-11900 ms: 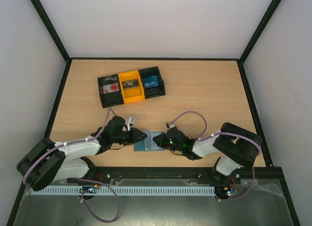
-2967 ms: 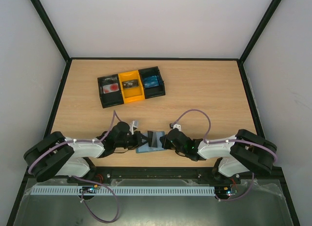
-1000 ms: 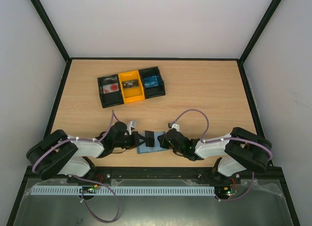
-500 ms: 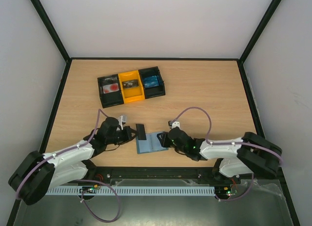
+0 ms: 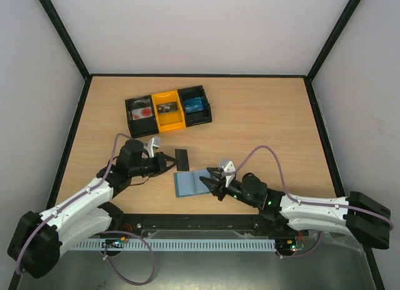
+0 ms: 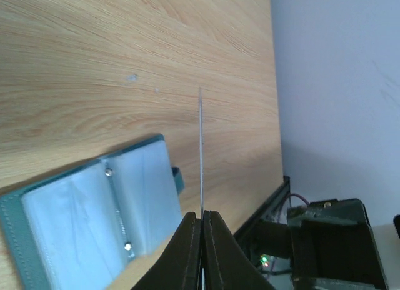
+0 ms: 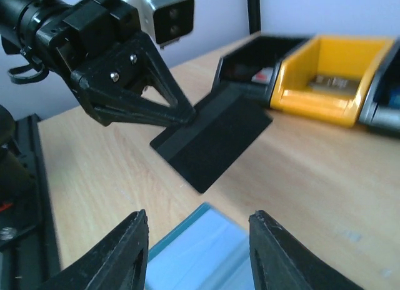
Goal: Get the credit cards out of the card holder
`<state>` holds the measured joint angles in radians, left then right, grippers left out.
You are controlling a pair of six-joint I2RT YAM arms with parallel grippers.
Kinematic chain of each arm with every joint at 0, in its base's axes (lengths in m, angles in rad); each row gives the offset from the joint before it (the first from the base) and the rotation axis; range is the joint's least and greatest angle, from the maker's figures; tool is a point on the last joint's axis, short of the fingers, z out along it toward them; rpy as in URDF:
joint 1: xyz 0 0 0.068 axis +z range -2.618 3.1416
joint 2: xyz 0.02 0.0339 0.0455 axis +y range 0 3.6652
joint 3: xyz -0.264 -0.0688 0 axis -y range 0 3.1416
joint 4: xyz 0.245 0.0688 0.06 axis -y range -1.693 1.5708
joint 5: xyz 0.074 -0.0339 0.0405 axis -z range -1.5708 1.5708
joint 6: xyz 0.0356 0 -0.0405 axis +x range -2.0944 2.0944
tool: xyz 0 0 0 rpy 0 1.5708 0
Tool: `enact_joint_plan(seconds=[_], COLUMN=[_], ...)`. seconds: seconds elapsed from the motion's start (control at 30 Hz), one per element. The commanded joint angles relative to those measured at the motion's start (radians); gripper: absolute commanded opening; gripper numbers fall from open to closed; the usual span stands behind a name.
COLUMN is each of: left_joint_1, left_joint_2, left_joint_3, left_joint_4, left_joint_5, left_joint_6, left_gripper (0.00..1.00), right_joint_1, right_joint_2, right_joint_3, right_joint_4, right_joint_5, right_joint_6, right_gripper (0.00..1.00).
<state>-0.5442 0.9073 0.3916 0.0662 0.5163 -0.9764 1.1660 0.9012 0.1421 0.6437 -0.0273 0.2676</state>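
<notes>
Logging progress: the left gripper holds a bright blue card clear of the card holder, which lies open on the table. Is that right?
Not quite. The card in the left gripper is black, not blue; the right wrist view shows it. It is held clear of the card holder, which lies open on the table.

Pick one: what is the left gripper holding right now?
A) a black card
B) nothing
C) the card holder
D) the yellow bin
A: the left gripper is pinched on the edge of a black card, held up clear of the card holder, which lies open on the table.
</notes>
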Motion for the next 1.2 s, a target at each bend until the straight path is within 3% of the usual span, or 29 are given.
enact_joint_plan(seconds=[0.0, 0.17, 0.33, 0.6, 0.9, 1.17], left_joint_1=[0.007, 0.01, 0.013, 0.021, 0.025, 0.026], left_joint_2=[-0.034, -0.056, -0.064, -0.063, -0.06, -0.04], left_joint_3=[0.026, 0.018, 0.02, -0.031, -0.071, -0.07], left_joint_4=[-0.046, -0.004, 0.01, 0.107, 0.193, 0.187], left_joint_5=[0.109, 0.164, 0.17, 0.219, 0.234, 0.211], left_joint_6=[-0.025, -0.108, -0.171, -0.269, -0.347, -0.327], left_gripper=[0.03, 0.03, 0.03, 0.03, 0.03, 0.03], right_joint_1=[0.011, 0.013, 0.017, 0.02, 0.024, 0.024], right_joint_2=[-0.008, 0.062, 0.109, 0.185, 0.254, 0.261], right_joint_3=[0.008, 0.028, 0.097, 0.186, 0.221, 0.222], right_joint_4=[0.127, 0.178, 0.081, -0.025, -0.032, -0.055], right_joint_5=[0.043, 0.01, -0.009, 0.01, 0.033, -0.012], right_joint_6=[-0.373, -0.646, -0.911, -1.133, -1.206, -1.21], right_gripper=[0.44, 0.48, 0.52, 0.52, 0.54, 0.56])
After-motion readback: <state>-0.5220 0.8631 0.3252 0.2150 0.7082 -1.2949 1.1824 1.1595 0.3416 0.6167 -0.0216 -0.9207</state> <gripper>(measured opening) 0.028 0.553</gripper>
